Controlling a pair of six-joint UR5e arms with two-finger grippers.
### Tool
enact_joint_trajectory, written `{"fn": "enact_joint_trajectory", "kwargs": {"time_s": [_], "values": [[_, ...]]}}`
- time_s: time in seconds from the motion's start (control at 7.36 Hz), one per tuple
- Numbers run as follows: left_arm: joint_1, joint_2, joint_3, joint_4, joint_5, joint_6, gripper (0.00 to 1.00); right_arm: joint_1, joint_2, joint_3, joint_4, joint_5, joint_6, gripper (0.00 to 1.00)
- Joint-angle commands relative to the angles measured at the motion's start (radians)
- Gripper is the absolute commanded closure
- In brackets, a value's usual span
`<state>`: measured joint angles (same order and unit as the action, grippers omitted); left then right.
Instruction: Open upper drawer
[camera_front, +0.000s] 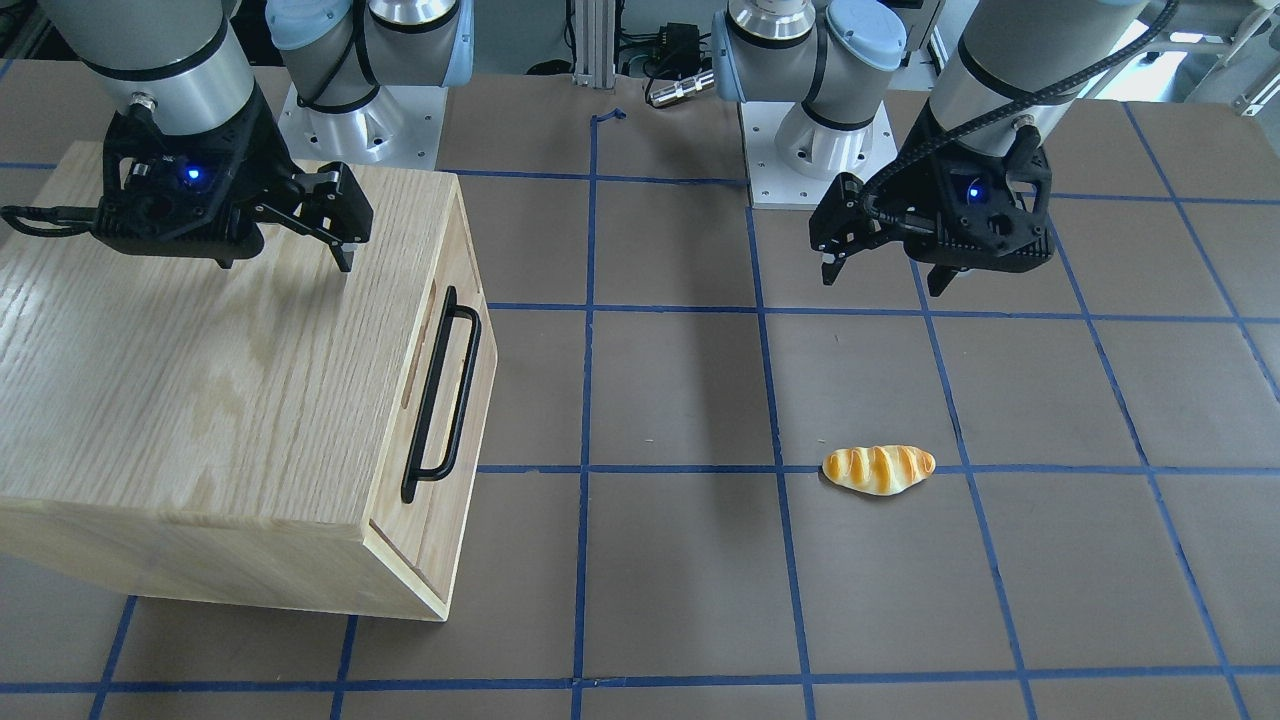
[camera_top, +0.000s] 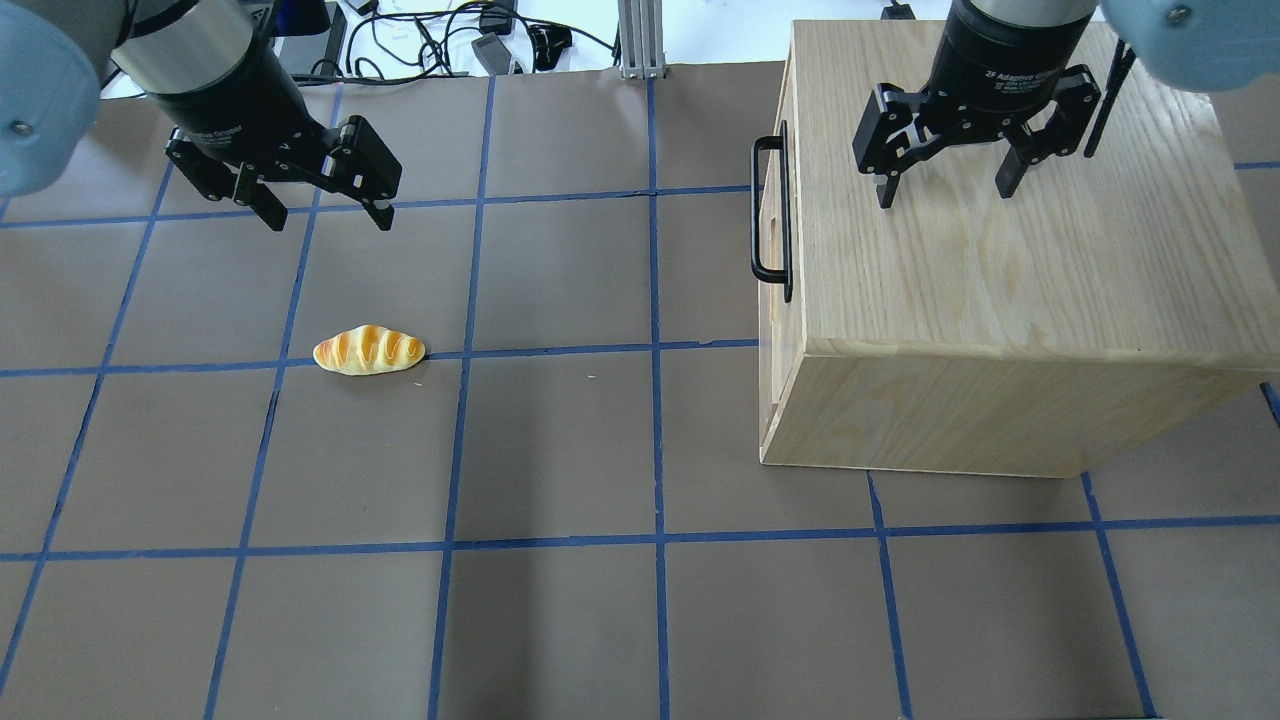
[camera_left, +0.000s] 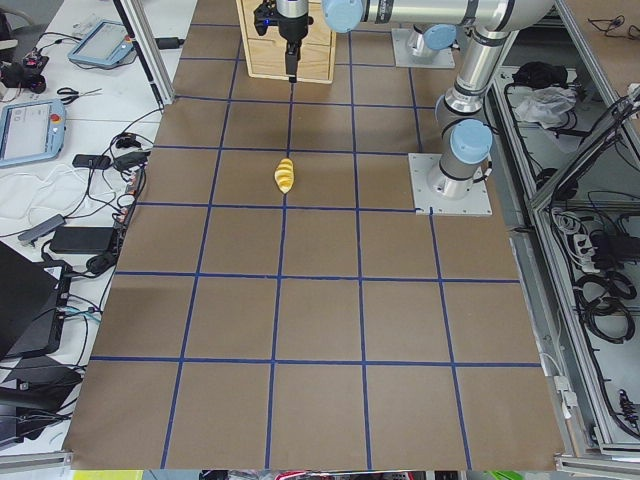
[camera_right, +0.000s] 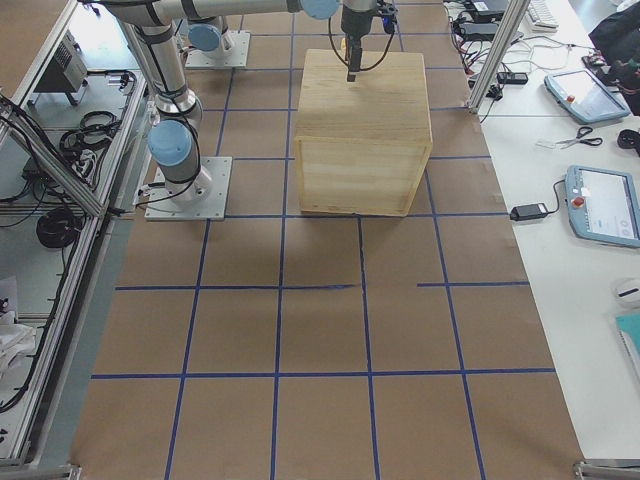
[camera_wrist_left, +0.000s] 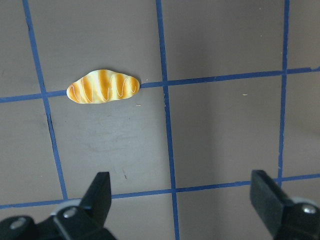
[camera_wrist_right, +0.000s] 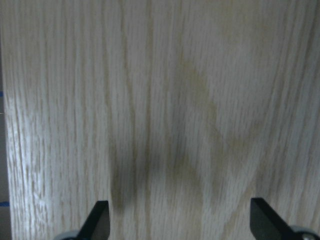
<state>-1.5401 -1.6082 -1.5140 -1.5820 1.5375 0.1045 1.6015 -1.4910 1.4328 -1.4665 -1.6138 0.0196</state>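
Note:
The upper drawer (camera_front: 412, 425) sits shut in the front of the light oak cabinet (camera_front: 200, 380), with its long black bar handle (camera_front: 443, 400) and a slot beside the handle. The handle also shows in the overhead view (camera_top: 784, 210). My right gripper (camera_top: 945, 195) hangs open and empty just above the cabinet top (camera_wrist_right: 160, 100), behind the front edge, also seen from the front (camera_front: 288, 255). My left gripper (camera_top: 329, 220) is open and empty above the bare table, far from the cabinet, also seen from the front (camera_front: 884, 280).
A toy bread roll (camera_top: 368, 350) lies on a blue tape line of the brown table, in front of my left gripper (camera_wrist_left: 183, 195); it also shows in the left wrist view (camera_wrist_left: 103, 86). Both arm bases stand at the table's robot side (camera_front: 820, 130).

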Motion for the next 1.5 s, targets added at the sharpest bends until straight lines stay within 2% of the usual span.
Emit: {"fn": "enact_joint_trajectory", "kwargs": {"time_s": [0.0,1.36], "values": [[-0.003,0.008,-0.002,-0.004,-0.002,-0.011,0.00,0.000,0.000,0.001,0.000,0.000,-0.001,0.00],[0.009,0.001,-0.014,0.000,-0.010,-0.002,0.00,0.000,0.000,0.000,0.000,0.000,-0.001,0.00]]}}
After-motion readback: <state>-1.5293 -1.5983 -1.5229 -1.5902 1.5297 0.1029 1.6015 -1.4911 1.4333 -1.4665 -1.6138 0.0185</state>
